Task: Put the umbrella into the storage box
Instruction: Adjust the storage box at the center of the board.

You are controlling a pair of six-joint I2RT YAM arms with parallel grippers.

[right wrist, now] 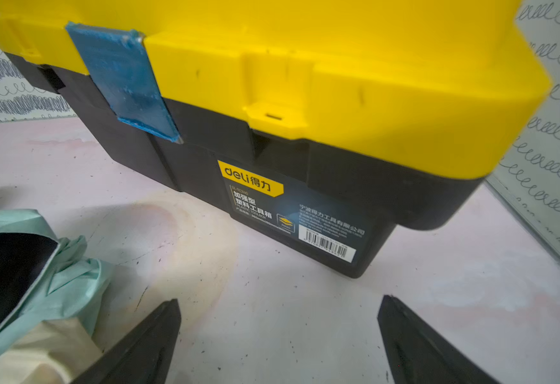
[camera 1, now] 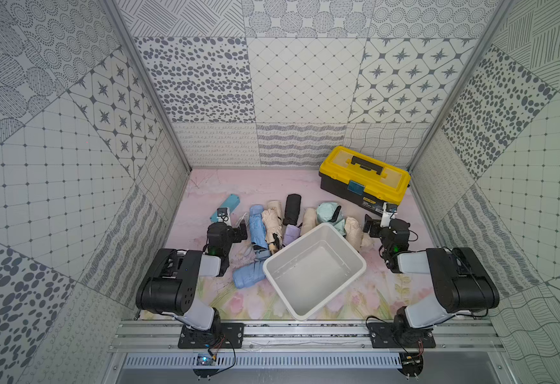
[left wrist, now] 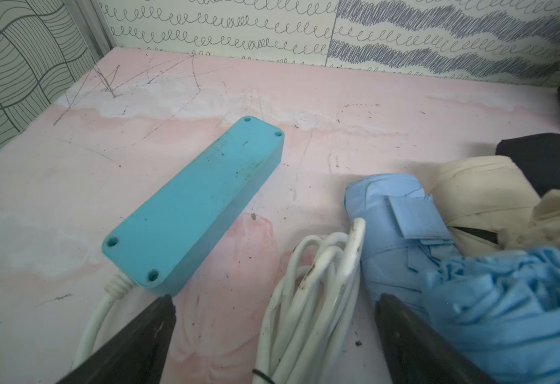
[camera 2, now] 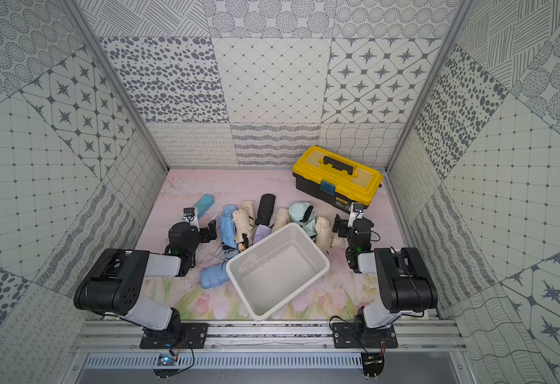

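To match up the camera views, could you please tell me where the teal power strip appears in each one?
Top view: teal power strip, left of the light blue umbrella.
Top view: same place.
Left wrist: mid-picture, lying diagonally, umbrella beside it.
Right wrist: not in it.
Shared landmark: the light blue umbrella.

folded umbrellas (camera 2: pixel 228 226) lie just behind the white storage box (camera 2: pixel 307 248).

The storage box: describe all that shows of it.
The storage box is a white plastic tub, rectangular with rounded corners and a thick rolled rim. It stands upright, open and empty, set diagonally on the floral mat. A light blue umbrella seems to lie against its rim; other folded umbrellas crowd its far sides.
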